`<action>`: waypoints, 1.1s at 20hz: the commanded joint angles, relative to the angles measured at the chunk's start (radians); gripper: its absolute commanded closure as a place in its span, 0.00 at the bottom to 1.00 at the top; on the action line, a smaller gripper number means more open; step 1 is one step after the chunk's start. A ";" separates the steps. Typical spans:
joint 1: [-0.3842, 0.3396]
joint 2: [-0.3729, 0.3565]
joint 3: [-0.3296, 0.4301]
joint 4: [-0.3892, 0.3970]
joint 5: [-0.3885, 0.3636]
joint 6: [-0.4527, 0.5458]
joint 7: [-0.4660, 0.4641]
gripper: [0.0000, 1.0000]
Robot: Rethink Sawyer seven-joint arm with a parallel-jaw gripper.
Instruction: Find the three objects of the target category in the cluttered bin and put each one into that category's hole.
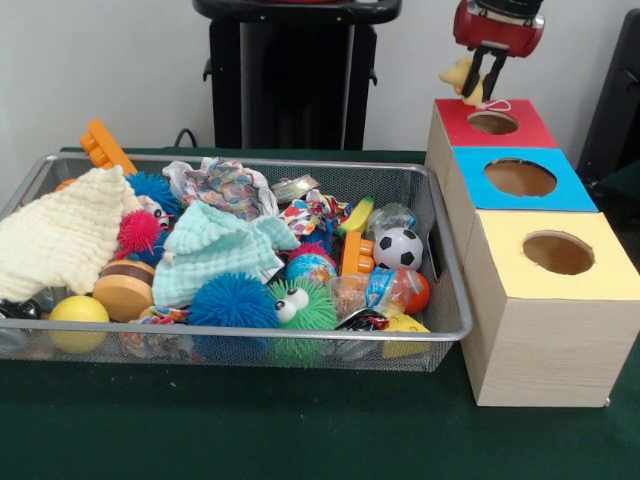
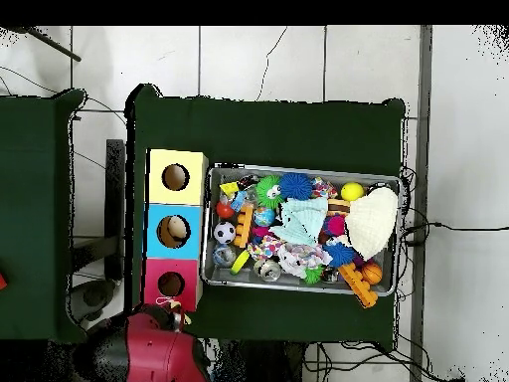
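The green table [image 1: 300, 430] fills the foreground, bare at its front edge, and on it stands the wire mesh bin [image 1: 240, 335], the largest thing on the cloth, packed to the rim with toys and rags. To the bin's right sits the wooden box [image 1: 540, 330] with three round holes in a row: the yellow hole [image 1: 558, 252] closest to the camera, the blue hole [image 1: 520, 178] in the middle, and the red hole [image 1: 493, 122] farthest back. Inside the bin, a cream cloth [image 1: 60, 240] lies at the left end and a pale teal cloth [image 1: 215, 250] is heaped near the middle, with a patterned rag [image 1: 225, 185] behind it. Along the front wall rest a blue spiky ball [image 1: 232, 300], a green spiky ball with googly eyes [image 1: 305, 308] and a yellow ball [image 1: 78, 315]; a small soccer ball [image 1: 398, 248] lies toward the right end, and an orange plastic toy [image 1: 105, 148] pokes above the back left rim. The gripper [image 1: 478, 98] hangs above the back of the box, just behind the red hole, its two dark fingers [image 1: 493, 70] closed around a small yellow toy [image 1: 462, 78] with a loop of string dangling from it. In the overhead view the gripper [image 2: 177, 316] is likewise seen beside the red end of the box, with the yellow toy [image 2: 181, 320] only a tiny speck there.
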 commanded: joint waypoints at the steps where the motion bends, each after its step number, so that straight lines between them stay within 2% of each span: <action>1: -0.071 0.009 0.078 -0.111 0.016 -0.055 0.171 1.00; 6: -0.086 -0.001 0.086 -0.106 0.006 -0.049 0.161 1.00; 22: -0.082 -0.072 0.049 -0.155 -0.018 0.125 0.154 1.00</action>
